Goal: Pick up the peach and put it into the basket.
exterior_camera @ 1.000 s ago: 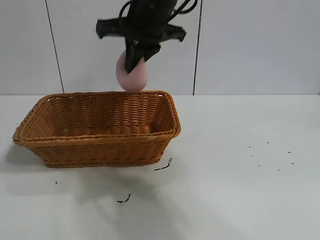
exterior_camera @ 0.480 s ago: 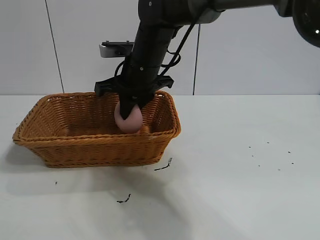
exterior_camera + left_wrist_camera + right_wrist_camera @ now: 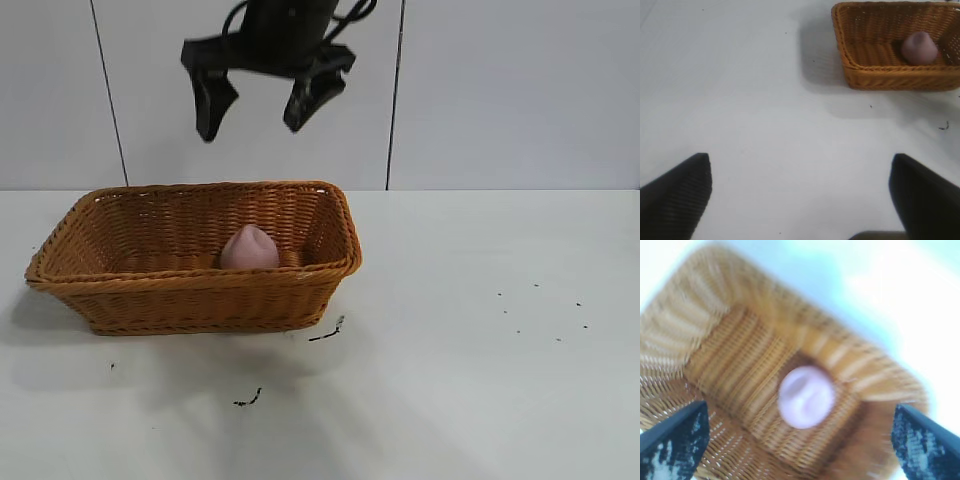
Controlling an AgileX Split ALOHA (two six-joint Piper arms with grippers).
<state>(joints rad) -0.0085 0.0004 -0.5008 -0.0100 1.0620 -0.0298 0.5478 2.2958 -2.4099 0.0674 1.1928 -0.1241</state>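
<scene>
The pale-pink peach (image 3: 249,248) lies inside the orange-brown wicker basket (image 3: 200,300), near its right end, tip up. My right gripper (image 3: 250,130) hangs well above the basket, open and empty, with its jaws spread wide. In the right wrist view the peach (image 3: 806,396) rests on the basket's floor (image 3: 730,355), far below the open right gripper (image 3: 800,440). My left gripper (image 3: 800,195) is open and empty over bare table, away from the basket (image 3: 880,77) and the peach (image 3: 919,48). The left arm is out of the exterior view.
The white table (image 3: 480,380) spreads to the right of and in front of the basket. Small dark scraps (image 3: 327,333) lie by the basket's front right corner, and another (image 3: 248,400) nearer the front. A pale wall stands behind.
The right gripper lowered the peach into the basket, opened, and rose clear. The peach now lies free in the basket.
</scene>
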